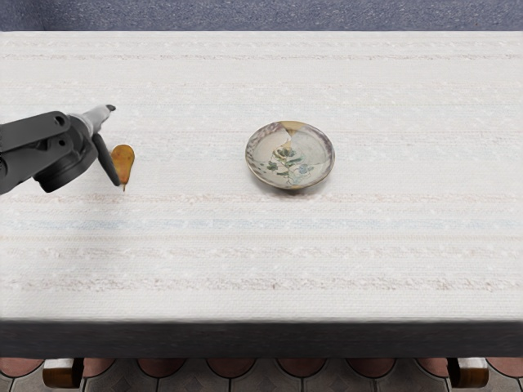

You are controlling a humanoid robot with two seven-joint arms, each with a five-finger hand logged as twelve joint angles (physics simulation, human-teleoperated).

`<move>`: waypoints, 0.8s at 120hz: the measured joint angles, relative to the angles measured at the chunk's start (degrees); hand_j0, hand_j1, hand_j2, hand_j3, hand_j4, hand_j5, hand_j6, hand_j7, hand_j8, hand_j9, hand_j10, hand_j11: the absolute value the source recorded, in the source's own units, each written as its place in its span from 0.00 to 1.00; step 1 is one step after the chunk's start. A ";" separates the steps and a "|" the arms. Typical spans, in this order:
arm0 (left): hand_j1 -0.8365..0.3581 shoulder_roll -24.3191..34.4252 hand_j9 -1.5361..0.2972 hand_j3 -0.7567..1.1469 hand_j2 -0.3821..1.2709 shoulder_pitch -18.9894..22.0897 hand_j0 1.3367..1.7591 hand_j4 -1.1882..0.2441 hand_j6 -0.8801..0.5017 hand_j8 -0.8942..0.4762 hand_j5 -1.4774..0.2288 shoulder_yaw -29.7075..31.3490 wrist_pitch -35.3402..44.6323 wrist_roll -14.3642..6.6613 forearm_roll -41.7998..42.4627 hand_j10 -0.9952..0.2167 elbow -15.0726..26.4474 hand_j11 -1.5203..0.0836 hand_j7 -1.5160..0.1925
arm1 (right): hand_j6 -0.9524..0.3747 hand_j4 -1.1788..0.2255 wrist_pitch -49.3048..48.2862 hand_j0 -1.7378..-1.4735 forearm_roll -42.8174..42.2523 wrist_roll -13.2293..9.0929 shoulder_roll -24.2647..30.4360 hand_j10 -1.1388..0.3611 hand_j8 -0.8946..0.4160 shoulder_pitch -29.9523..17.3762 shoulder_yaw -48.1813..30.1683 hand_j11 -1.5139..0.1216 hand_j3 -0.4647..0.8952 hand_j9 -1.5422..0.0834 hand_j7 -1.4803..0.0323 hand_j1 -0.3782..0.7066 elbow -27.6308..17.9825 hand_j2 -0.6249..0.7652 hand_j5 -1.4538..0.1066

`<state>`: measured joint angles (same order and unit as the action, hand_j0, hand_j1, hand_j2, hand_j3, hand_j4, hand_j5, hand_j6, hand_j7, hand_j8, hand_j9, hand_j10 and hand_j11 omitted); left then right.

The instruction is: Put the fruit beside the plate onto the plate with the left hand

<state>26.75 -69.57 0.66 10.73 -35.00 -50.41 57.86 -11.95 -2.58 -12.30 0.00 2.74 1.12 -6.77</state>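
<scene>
Your left hand (96, 137) is at the left side of the tabletop (261, 261), its fingers spread apart and gripping nothing. One dark finger points down right beside the fruit (123, 162). You'll see the orange-brown, pear-shaped fruit on the tabletop, well to the left of the patterned plate (313, 140), which holds nothing.

Surface (261, 269): pale woven-look top, faint horizontal stripes, dark front edge, stretching far right of the left hand (96, 140). Beyond the hand, a grey-blue backdrop strip (261, 13); nearer than it, reddish scalloped floor tiles (270, 372) and two wooden feet (61, 372).
</scene>
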 joint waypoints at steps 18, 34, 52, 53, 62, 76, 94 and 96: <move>0.97 -0.43 0.82 0.40 0.23 0.09 0.76 0.81 0.62 0.63 0.85 0.90 2.03 0.00 -0.92 0.80 -0.20 0.93 0.87 | 0.72 0.84 0.00 0.30 0.00 0.02 0.00 0.76 0.68 0.07 -0.03 0.93 0.34 0.95 0.98 0.03 0.00 0.45 0.93; 0.97 -2.02 0.82 0.40 0.23 0.67 0.76 0.81 0.62 0.63 0.85 1.12 3.12 0.00 -1.15 0.80 -0.97 0.93 0.87 | 0.72 0.84 0.00 0.30 0.02 0.08 0.00 0.76 0.68 0.07 -0.05 0.93 0.34 0.95 0.98 0.03 0.00 0.45 0.93; 0.97 -3.54 0.82 0.40 0.23 1.54 0.76 0.81 0.62 0.63 0.85 1.46 4.37 0.00 -1.22 0.80 -1.33 0.93 0.87 | 0.72 0.84 0.00 0.30 0.03 0.13 0.00 0.76 0.68 0.08 -0.07 0.93 0.34 0.95 0.98 0.03 0.00 0.45 0.93; 0.97 -3.54 0.82 0.40 0.23 1.54 0.76 0.81 0.62 0.63 0.85 1.48 4.41 0.00 -1.22 0.80 -1.34 0.93 0.87 | 0.72 0.84 0.00 0.30 0.03 0.13 0.00 0.76 0.68 0.07 -0.07 0.93 0.34 0.95 0.98 0.03 0.00 0.45 0.93; 0.97 -3.55 0.82 0.40 0.23 1.72 0.76 0.81 0.62 0.63 0.85 1.64 4.64 0.00 -1.23 0.80 -1.60 0.93 0.87 | 0.72 0.84 0.00 0.30 0.03 0.20 0.00 0.76 0.68 0.09 -0.07 0.93 0.34 0.95 0.98 0.03 0.00 0.45 0.93; 0.97 -3.54 0.82 0.40 0.24 1.66 0.76 0.81 0.62 0.63 0.85 1.75 4.75 0.00 -1.14 0.80 -1.84 0.93 0.87 | 0.72 0.84 0.00 0.30 0.03 0.24 0.00 0.76 0.68 0.13 -0.07 0.93 0.34 0.95 0.98 0.03 0.00 0.45 0.93; 0.95 -3.36 0.80 0.40 0.24 1.63 0.76 0.79 0.60 0.62 0.83 1.73 4.66 0.00 -0.88 0.78 -1.97 0.91 0.85 | 0.72 0.84 0.00 0.30 0.03 0.26 0.00 0.76 0.68 0.20 -0.07 0.93 0.34 0.95 0.98 0.03 0.00 0.45 0.93; 0.94 -3.53 0.80 0.40 0.24 1.69 0.76 0.79 0.60 0.61 0.83 1.74 4.63 0.00 -0.83 0.78 -2.14 0.91 0.85 | 0.72 0.84 0.00 0.30 0.03 0.26 0.00 0.76 0.68 0.21 -0.07 0.93 0.34 0.95 0.98 0.03 0.00 0.45 0.93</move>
<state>23.22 -67.88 2.41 15.36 -35.00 -51.23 55.72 -11.95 -2.55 -12.05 0.00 2.95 1.05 -6.77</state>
